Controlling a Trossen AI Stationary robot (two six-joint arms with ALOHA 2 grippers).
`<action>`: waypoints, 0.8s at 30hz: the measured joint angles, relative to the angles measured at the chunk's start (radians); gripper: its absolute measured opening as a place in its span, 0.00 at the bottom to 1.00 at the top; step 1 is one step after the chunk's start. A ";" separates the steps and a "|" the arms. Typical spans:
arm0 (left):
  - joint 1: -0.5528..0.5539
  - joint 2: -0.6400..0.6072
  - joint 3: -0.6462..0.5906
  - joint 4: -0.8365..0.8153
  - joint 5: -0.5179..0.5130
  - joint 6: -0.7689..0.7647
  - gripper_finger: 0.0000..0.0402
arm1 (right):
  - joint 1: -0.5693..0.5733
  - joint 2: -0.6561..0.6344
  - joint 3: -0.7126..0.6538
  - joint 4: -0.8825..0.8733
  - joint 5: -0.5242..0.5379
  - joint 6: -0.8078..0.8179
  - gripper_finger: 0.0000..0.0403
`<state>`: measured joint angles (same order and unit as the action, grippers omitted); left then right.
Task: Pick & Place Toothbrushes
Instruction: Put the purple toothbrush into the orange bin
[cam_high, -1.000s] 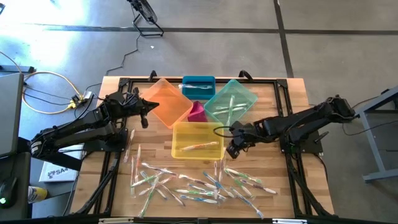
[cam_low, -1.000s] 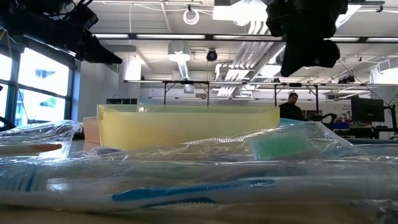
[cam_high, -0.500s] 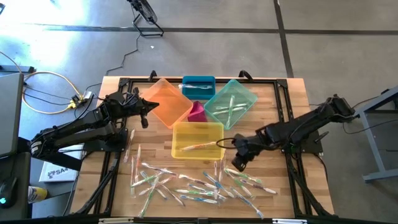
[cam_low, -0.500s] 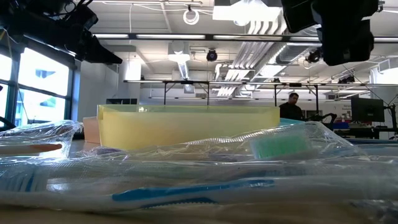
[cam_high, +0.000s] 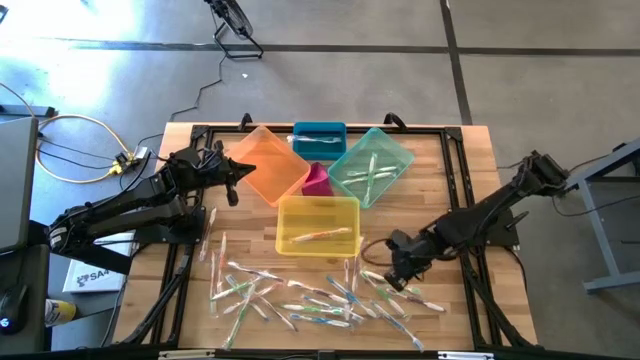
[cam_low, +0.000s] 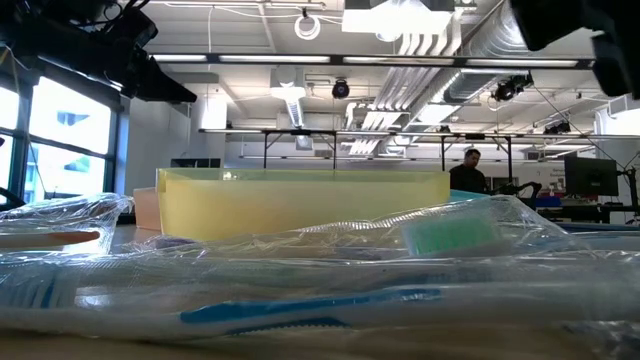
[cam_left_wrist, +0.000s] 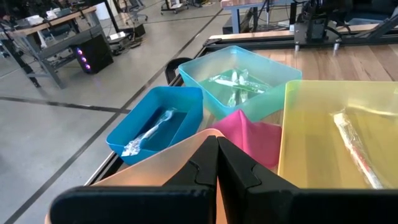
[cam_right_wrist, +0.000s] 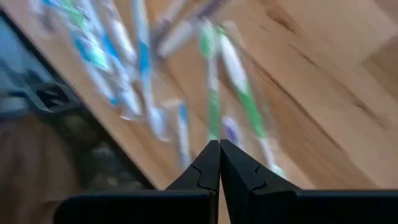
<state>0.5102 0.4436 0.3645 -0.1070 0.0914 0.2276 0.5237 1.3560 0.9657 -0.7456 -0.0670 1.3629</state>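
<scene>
Progress: few toothbrushes binned, I judge | toothbrushes (cam_high: 320, 295) mostly heaped along table (cam_high: 440, 160) front edge | my right gripper (cam_high: 400, 272) fingers together, empty, above heap's right end | left gripper (cam_high: 232, 180) closed, parked by orange bin (cam_high: 265, 165)

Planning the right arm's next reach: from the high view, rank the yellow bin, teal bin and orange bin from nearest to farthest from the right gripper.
From the right gripper, shut above the loose toothbrushes:
1. Yellow bin, just to its left, mid-table.
2. Teal bin, toward the table's far edge.
3. Orange bin, far-left, by the left gripper.
</scene>
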 joint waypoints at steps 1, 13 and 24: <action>0.000 0.000 0.000 0.000 0.000 0.000 0.00 | 0.019 0.000 0.000 -0.027 0.009 0.005 0.01; 0.000 0.000 0.000 0.001 0.000 0.000 0.00 | 0.207 0.009 0.000 -0.151 -0.021 0.236 0.01; 0.000 0.000 0.002 0.002 0.000 0.000 0.00 | 0.388 0.142 0.000 -0.077 -0.095 0.453 0.01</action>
<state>0.5102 0.4438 0.3660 -0.1047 0.0914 0.2272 0.9116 1.4980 0.9653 -0.8223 -0.1618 1.8161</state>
